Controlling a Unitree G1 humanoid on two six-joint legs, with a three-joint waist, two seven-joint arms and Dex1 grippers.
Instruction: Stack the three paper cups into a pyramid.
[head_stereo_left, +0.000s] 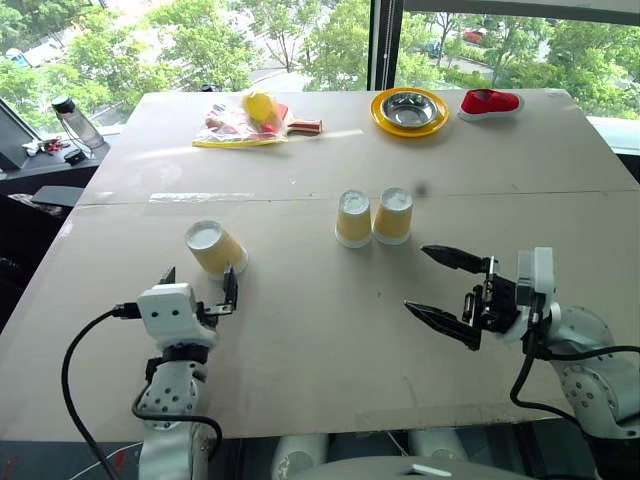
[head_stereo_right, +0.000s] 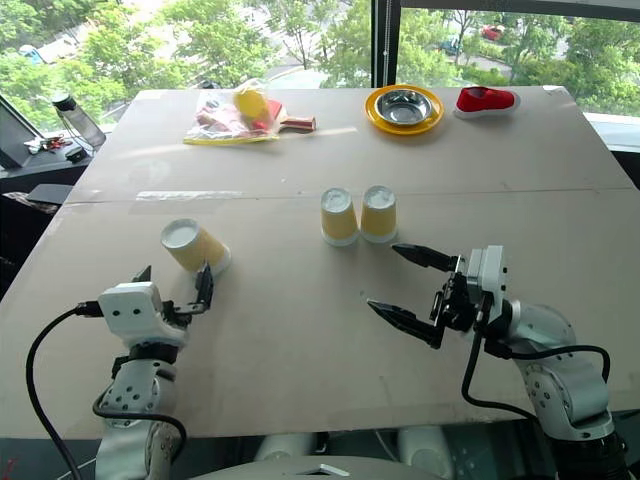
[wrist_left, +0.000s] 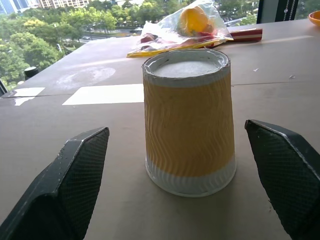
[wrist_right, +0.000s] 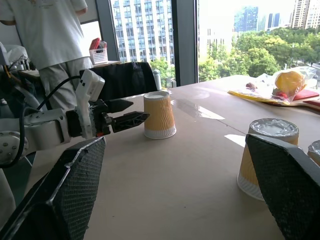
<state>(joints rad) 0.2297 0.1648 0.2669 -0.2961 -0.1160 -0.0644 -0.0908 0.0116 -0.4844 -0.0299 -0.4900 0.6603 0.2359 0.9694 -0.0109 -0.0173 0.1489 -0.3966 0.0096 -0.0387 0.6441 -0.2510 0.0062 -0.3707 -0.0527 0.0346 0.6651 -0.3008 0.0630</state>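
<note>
Left eye view, table (head_stereo_left: 300, 330): pale brown board surface carrying every item listed.
Paired cups: two paper cups (head_stereo_left: 353, 218) and (head_stereo_left: 393, 215), both upside down, standing side by side and touching near the middle of the table.
Single cup: third paper cup (head_stereo_left: 214, 248), upside down, well apart from the pair toward the left side.
Pyramid: not formed; all three cups rest on the table, none on another.
Left claw (head_stereo_left: 198, 285): fingers spread wide, just short of the single cup, one finger to each side, no contact seen.
Right claw (head_stereo_left: 440, 285): fingers spread wide, empty, pointing left, near the paired cups but apart from them.
Far edge: yellow plate with steel bowl (head_stereo_left: 409, 110), red shoe (head_stereo_left: 490, 102), clear bag with yellow contents (head_stereo_left: 240, 120).
Right wrist view: person (wrist_right: 47, 40) standing beyond the table.
</note>
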